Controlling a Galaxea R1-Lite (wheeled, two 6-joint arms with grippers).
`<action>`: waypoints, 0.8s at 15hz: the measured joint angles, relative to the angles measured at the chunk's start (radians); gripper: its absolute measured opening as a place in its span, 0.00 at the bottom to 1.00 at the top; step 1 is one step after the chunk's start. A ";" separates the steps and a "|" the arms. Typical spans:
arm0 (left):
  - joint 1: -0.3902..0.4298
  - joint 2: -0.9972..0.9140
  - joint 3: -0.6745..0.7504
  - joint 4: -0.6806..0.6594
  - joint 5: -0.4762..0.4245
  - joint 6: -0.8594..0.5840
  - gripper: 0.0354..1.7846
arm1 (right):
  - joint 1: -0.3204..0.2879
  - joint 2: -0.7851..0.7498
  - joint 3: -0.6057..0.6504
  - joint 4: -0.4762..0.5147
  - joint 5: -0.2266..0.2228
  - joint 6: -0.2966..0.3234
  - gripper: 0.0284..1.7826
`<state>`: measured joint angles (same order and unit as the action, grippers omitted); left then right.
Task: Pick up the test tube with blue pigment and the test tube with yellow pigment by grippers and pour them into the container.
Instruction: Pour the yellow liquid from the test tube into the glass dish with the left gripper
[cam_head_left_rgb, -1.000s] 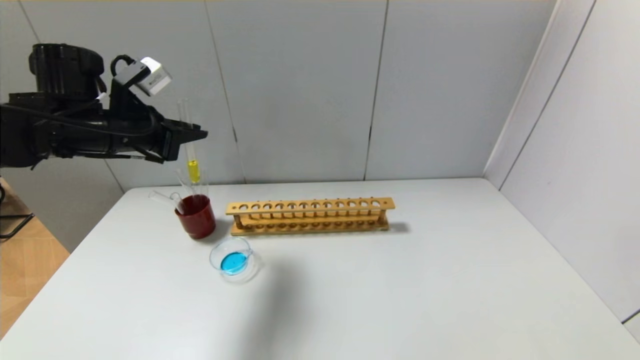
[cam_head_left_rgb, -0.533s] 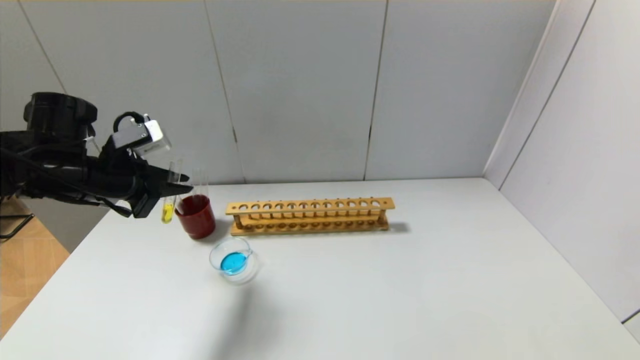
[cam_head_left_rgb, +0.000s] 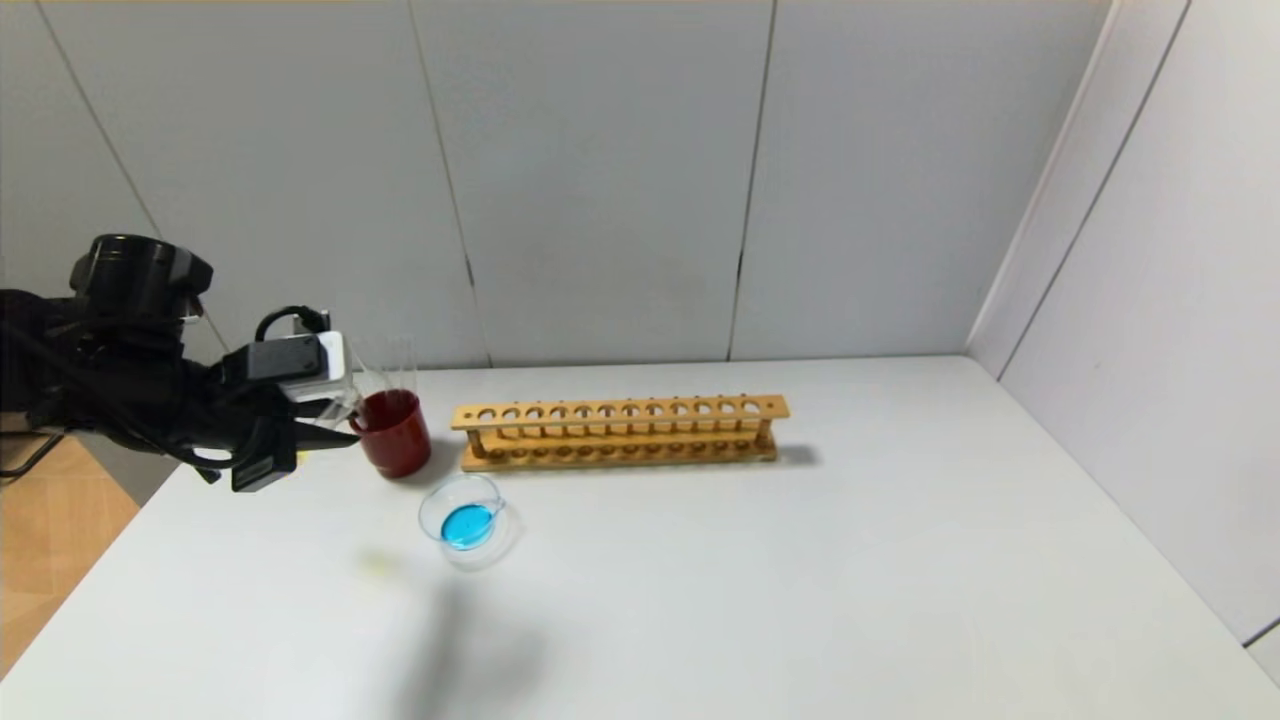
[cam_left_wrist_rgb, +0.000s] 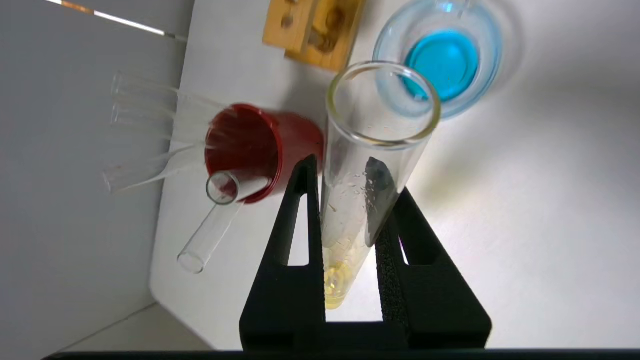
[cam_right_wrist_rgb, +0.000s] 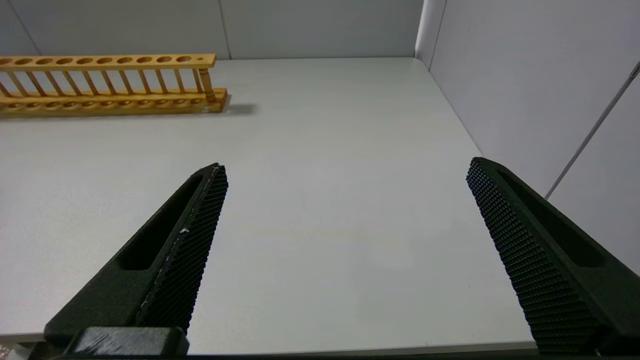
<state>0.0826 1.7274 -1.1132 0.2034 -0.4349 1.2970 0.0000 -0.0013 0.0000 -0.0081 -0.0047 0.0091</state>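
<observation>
My left gripper (cam_head_left_rgb: 335, 430) is shut on the test tube with yellow pigment (cam_left_wrist_rgb: 350, 220), well above the table just left of the red cup (cam_head_left_rgb: 392, 432). In the left wrist view the gripper (cam_left_wrist_rgb: 352, 180) holds the tube leaning, with its open mouth toward the container (cam_left_wrist_rgb: 445, 60). The yellow liquid sits at the tube's rounded bottom between the fingers (cam_left_wrist_rgb: 300, 220). The container (cam_head_left_rgb: 468, 522), a low clear glass dish, holds blue liquid. No tube with blue pigment shows. My right gripper (cam_right_wrist_rgb: 345, 167) is open and empty over bare table, out of the head view.
The red cup (cam_left_wrist_rgb: 250, 150) holds several plain clear tubes (cam_left_wrist_rgb: 150, 105). One clear tube (cam_left_wrist_rgb: 210, 220) leans out of the cup. A long wooden tube rack (cam_head_left_rgb: 620, 430) stands right of the cup and shows in the right wrist view (cam_right_wrist_rgb: 107, 82). Grey wall panels stand behind and to the right.
My left gripper has come down with the yellow tube from high above the red cup to just left of it. The tube has gone from upright to leaning.
</observation>
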 joint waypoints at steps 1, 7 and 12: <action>0.000 0.009 0.000 0.000 0.022 0.034 0.17 | 0.000 0.000 0.000 0.000 0.000 0.000 0.98; -0.053 0.042 -0.020 0.001 0.187 0.171 0.17 | 0.000 0.000 0.000 0.000 0.000 0.000 0.98; -0.111 0.041 0.012 -0.004 0.276 0.175 0.17 | 0.000 0.000 0.000 0.000 0.000 0.000 0.98</action>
<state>-0.0287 1.7689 -1.1011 0.1991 -0.1587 1.4719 0.0000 -0.0013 0.0000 -0.0085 -0.0047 0.0091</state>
